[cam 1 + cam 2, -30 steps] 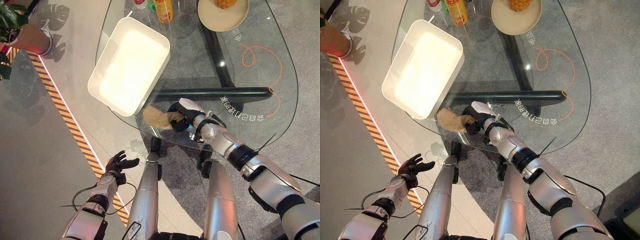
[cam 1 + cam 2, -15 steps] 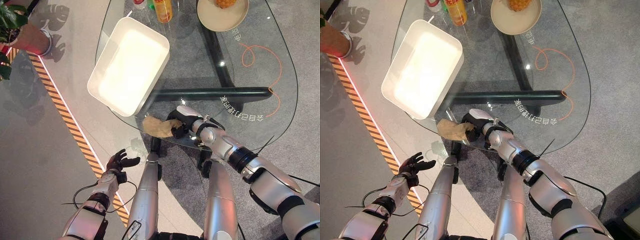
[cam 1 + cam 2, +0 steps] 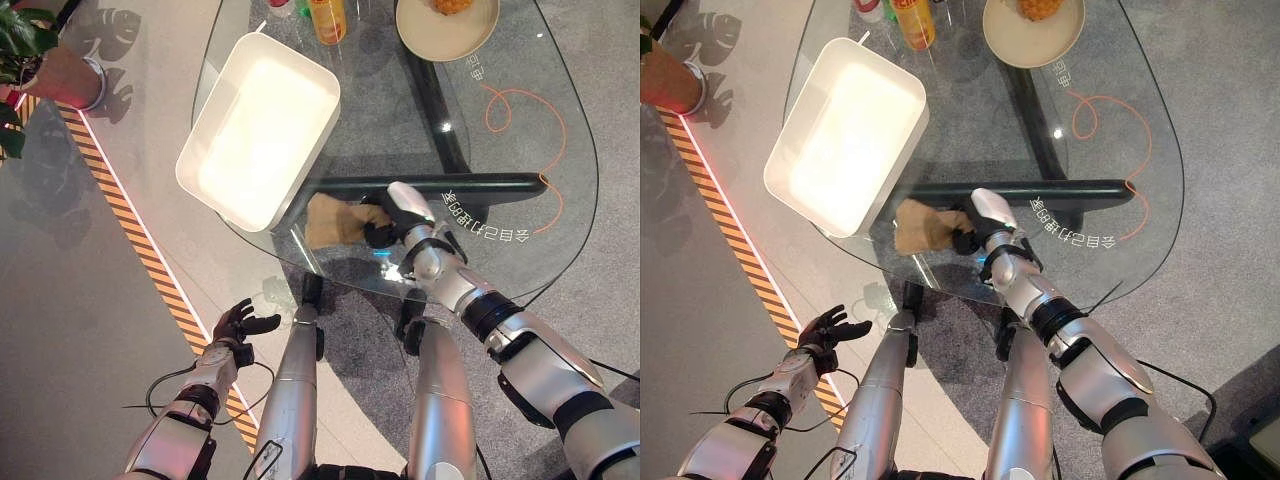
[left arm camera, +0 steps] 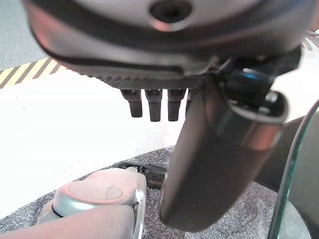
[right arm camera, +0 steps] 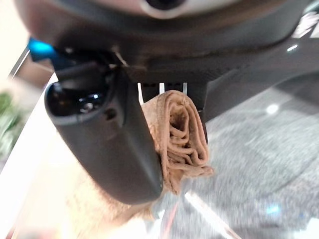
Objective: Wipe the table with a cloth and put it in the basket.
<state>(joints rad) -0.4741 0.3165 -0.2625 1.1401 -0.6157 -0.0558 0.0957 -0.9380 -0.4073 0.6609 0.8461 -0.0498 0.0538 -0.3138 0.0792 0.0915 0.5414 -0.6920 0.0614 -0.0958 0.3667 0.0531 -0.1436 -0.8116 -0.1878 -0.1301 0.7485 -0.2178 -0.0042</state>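
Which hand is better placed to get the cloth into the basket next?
The right hand: it already grips the cloth on the glass table beside the white basket. The left hand hangs open, below the table.

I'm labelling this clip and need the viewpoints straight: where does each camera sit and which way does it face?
Left eye view: on the head, looking down at the glass table and white basket; both arms show.
Right eye view: same scene, slightly offset; left hand hangs open beside the table.
Left wrist view: along the left hand toward the floor.
Right wrist view: along the right hand, pinching the tan cloth, also in both eye views.
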